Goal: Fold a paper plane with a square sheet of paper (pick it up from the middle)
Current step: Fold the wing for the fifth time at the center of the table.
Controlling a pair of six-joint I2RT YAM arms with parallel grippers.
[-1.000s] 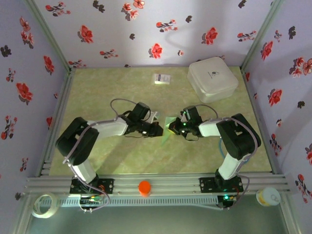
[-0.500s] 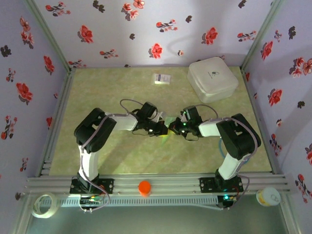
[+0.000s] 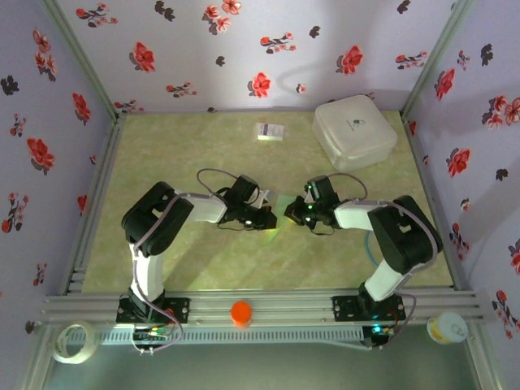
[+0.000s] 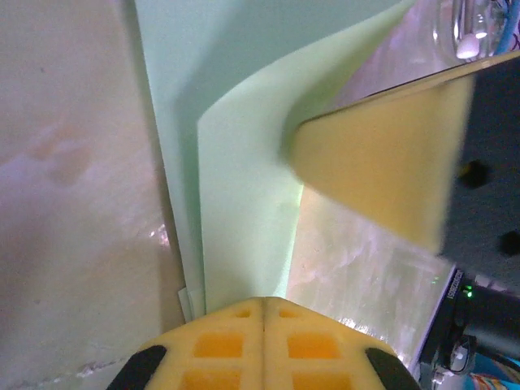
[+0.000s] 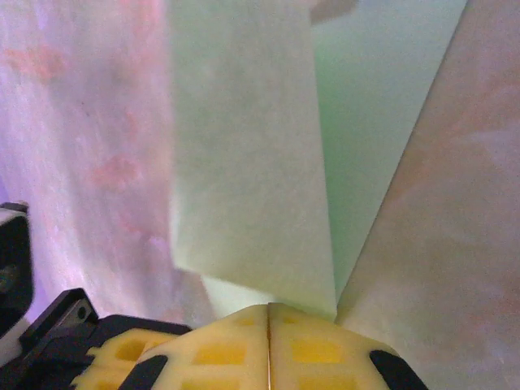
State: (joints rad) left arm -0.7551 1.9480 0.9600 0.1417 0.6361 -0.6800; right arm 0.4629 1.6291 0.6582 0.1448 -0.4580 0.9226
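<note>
Pressing on green paper sheet (image 4: 244,203): L gripper (image 4: 264,302) shut, R gripper (image 5: 269,309) nearly shut too.

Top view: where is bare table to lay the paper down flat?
Back-left table, between the left wall and the card, is bare. So is the near strip between the arm bases. Crowded: centre, where the left gripper and right gripper press on the paper, and back right by the box.

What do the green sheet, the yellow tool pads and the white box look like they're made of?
Green sheet: thin matte paper; it curls and holds sharp folds. Yellow pads: probably soft foam or rubber, matte with a moulded grid. White box: likely smooth plastic, rounded corners, slight sheen.
</note>
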